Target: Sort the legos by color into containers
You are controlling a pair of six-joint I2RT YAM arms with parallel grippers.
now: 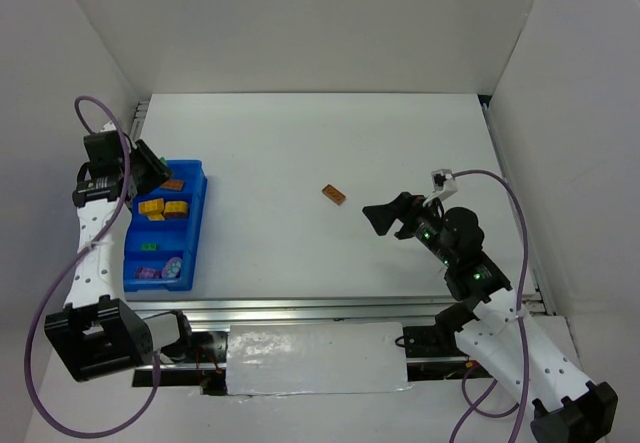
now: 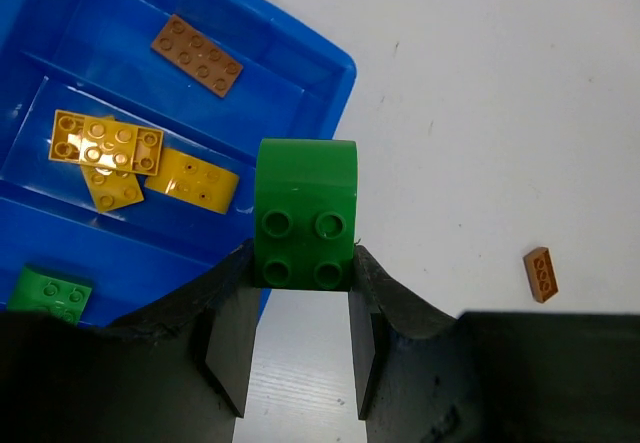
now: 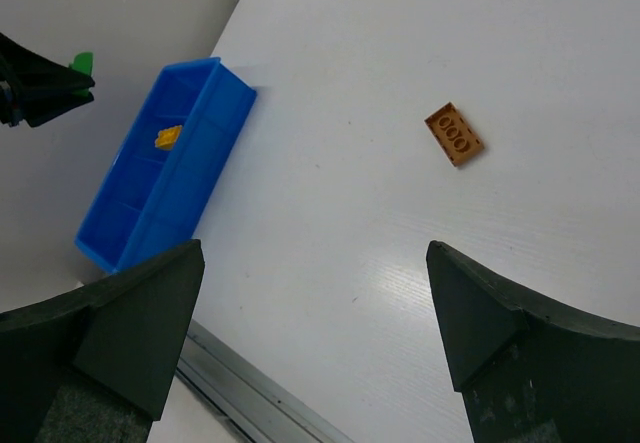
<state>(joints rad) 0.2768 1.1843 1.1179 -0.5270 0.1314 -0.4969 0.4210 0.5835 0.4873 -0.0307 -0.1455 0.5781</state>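
My left gripper (image 2: 303, 263) is shut on a green lego (image 2: 305, 213), studs toward the camera, held above the right rim of the blue tray (image 2: 330, 93). In the top view the left gripper (image 1: 152, 168) hangs over the tray's (image 1: 196, 233) far end. The compartments hold a brown-orange brick (image 2: 197, 54), yellow bricks (image 2: 105, 148), a green brick (image 2: 50, 293) and purple ones (image 1: 160, 271). One brown-orange lego (image 1: 334, 195) lies loose on the table (image 3: 454, 134). My right gripper (image 1: 385, 215) stands open and empty (image 3: 315, 253), just right of that loose brick.
White walls enclose the table on three sides. A metal rail (image 1: 300, 311) runs along the near edge, in front of the arm bases. The tray (image 3: 165, 168) sits close to the left wall.
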